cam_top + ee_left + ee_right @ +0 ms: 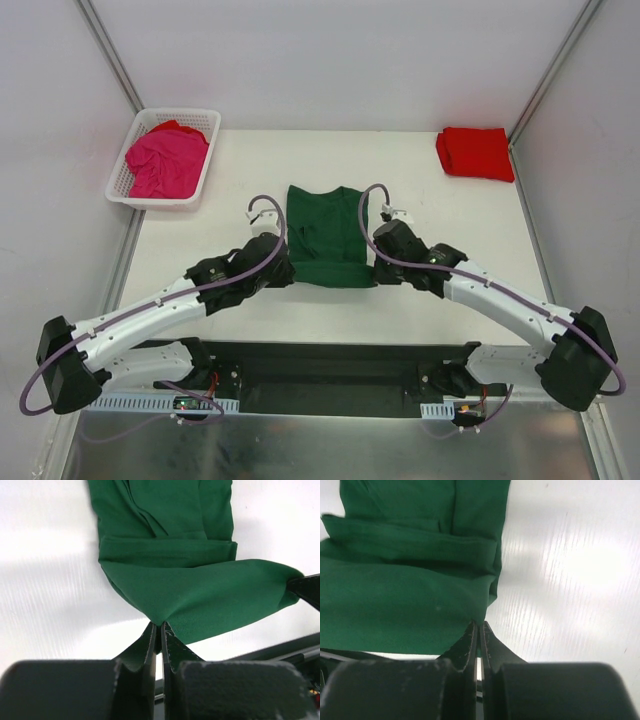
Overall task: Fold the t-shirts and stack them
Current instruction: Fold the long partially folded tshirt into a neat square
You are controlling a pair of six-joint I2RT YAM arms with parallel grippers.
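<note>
**anon1:** Up front, left claw and right claw are both clamped on the green t-shirt, at its near corners.

**anon2:** yep, it's on the worktop, right of the basket. pink t-shirt inside it, red t-shirt far right of it.

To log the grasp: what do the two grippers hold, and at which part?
Both hold the dark green cotton t-shirt: the left gripper pinches its near left corner, the right gripper its near right corner.

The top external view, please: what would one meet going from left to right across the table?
A white basket holding the pink t-shirt → left gripper → green t-shirt → right gripper → red t-shirt.
</note>
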